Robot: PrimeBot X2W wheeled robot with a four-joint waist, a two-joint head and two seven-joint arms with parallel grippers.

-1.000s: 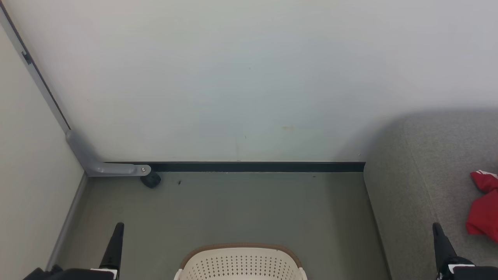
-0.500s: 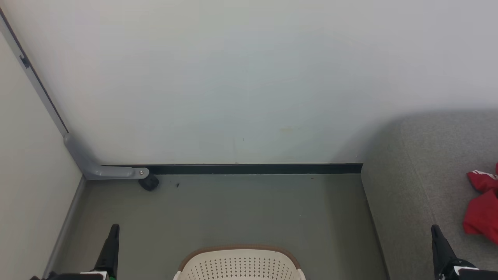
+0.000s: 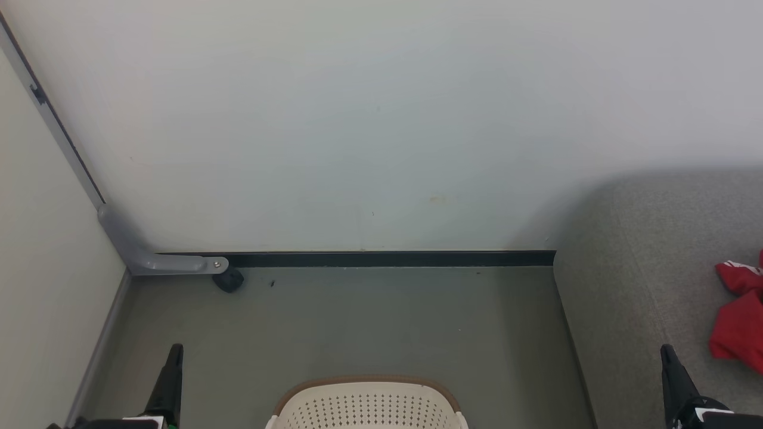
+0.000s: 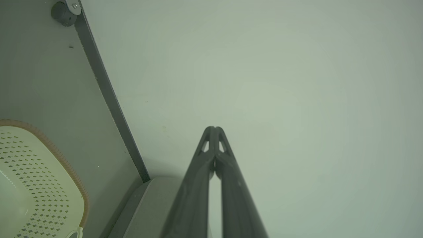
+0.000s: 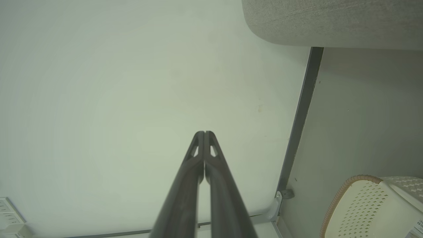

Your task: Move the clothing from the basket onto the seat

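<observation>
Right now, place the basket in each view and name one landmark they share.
Head view: basket at bottom centre, cut by the edge.
Left wrist view: basket at lower left.
Right wrist view: basket at lower right.
Shared landmark: the dark baseboard under the wall.

Shirt (image 3: 738,322): cut by the head view's right edge; only crumpled red with a bit of white trim shows.
Seat (image 3: 644,268): runs off the right and bottom edges.
Basket (image 3: 366,405): far rim only, the rest lies below the bottom edge; contents cannot be told.
Left hand (image 3: 176,351), right hand (image 3: 667,354): finger ends only, bases cut off.
Dark speck (image 3: 272,283) on floor (image 3: 387,322): too small to tell.
Label (image 5: 417,228) on basket, right wrist view: unreadable.
</observation>
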